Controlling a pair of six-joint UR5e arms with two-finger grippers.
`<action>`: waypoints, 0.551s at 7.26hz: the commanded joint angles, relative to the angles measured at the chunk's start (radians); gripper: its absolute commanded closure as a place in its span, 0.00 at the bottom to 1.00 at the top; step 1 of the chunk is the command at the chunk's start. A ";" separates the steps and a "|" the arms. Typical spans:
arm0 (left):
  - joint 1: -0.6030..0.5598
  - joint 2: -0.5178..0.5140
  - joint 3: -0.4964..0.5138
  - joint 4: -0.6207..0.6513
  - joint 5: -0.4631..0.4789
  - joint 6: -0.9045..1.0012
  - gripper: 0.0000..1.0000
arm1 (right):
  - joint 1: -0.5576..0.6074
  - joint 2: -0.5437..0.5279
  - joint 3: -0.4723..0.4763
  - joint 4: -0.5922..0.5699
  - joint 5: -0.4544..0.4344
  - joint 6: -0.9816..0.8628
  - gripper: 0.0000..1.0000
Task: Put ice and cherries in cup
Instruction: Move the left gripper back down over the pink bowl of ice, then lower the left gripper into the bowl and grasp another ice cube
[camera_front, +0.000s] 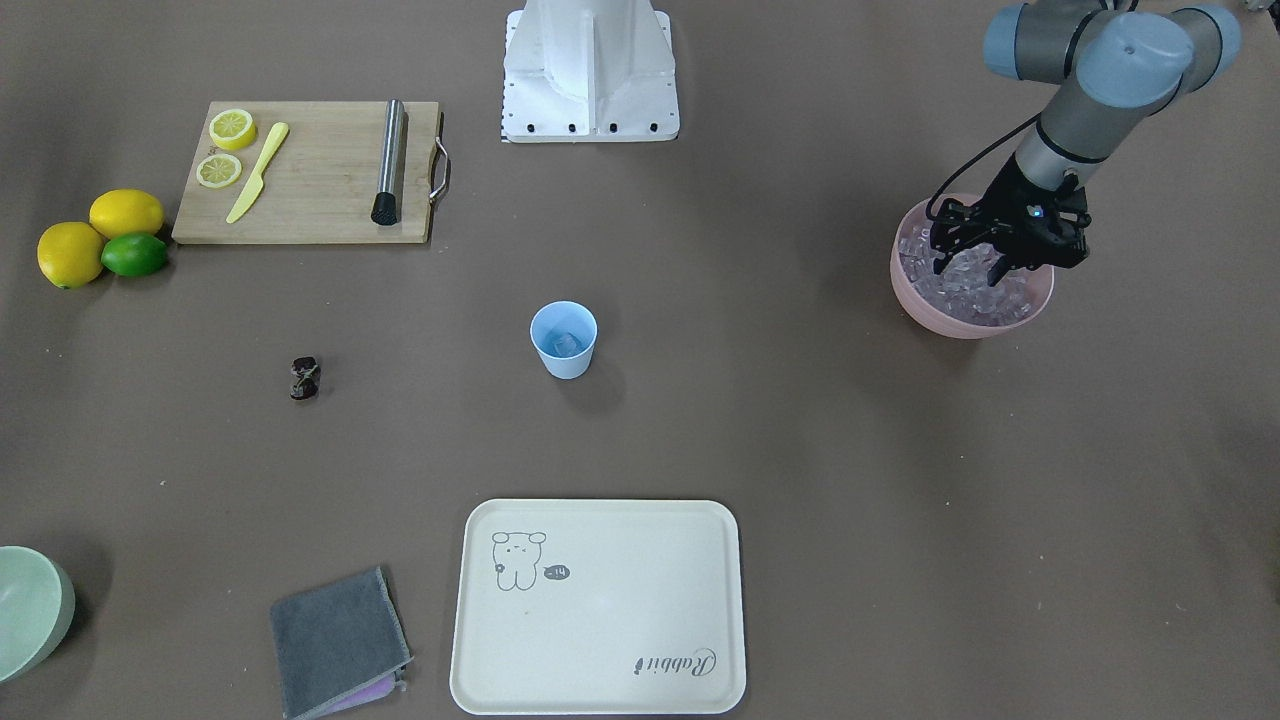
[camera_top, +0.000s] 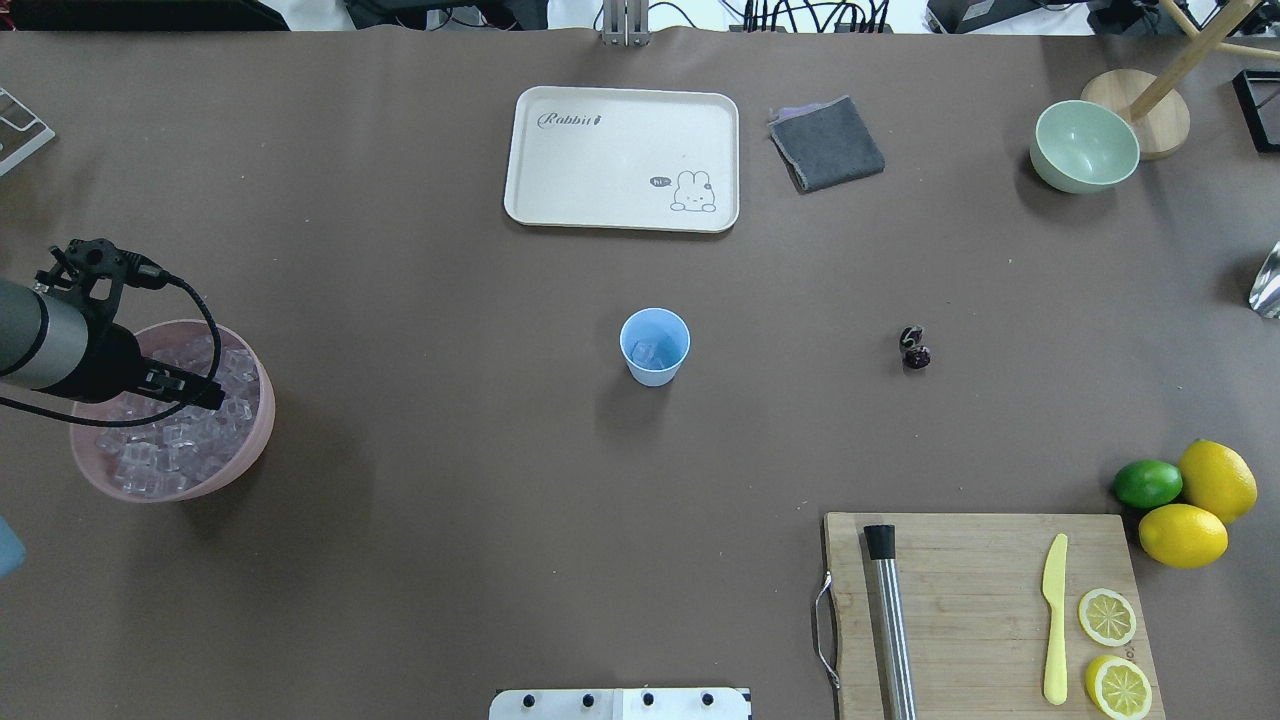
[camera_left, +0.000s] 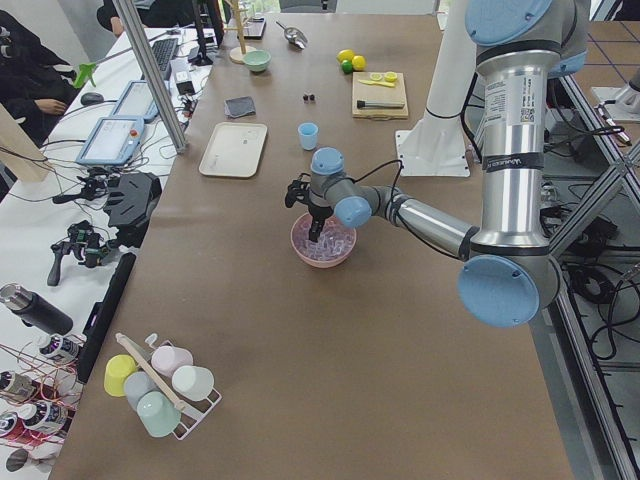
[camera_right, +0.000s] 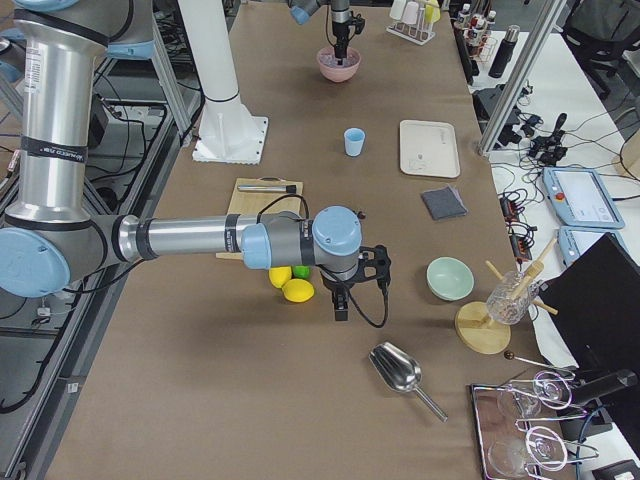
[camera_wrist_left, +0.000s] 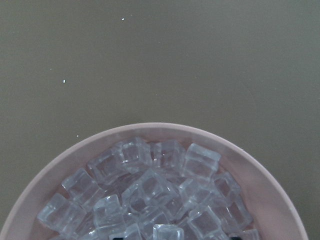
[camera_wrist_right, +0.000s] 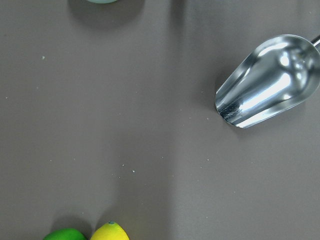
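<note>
Found the round pink bowl (camera_front: 905, 290) heaped with glassy, faintly lilac ice (camera_front: 990, 300). Saw a cube or two in the tapered light-blue plastic cup (camera_front: 565, 362), mid-way across the brown surface (camera_front: 800, 450). Spotted the left gripper (camera_front: 970, 268) lowered into the bowl, fingers spread apart among the cubes. Noted dark, glossy cherries (camera_front: 305, 378) lying loose, well apart from the cup. Could not tell the fingers' state on the right gripper (camera_right: 341, 308) (seen from the side only).

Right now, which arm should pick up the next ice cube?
Left. The left end effector is down in the pink bowl among the ice; the right end effector hangs near the lemons and scoop, at the table's opposite end.
</note>
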 joint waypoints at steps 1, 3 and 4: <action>0.000 -0.005 0.010 0.003 -0.001 0.000 0.27 | 0.004 0.008 0.001 0.000 0.000 0.000 0.00; 0.001 -0.004 0.012 0.007 -0.001 -0.001 0.27 | 0.011 0.009 0.004 0.000 0.000 0.000 0.00; 0.003 -0.004 0.015 0.009 -0.001 -0.001 0.27 | 0.012 0.009 0.007 0.000 0.000 0.000 0.00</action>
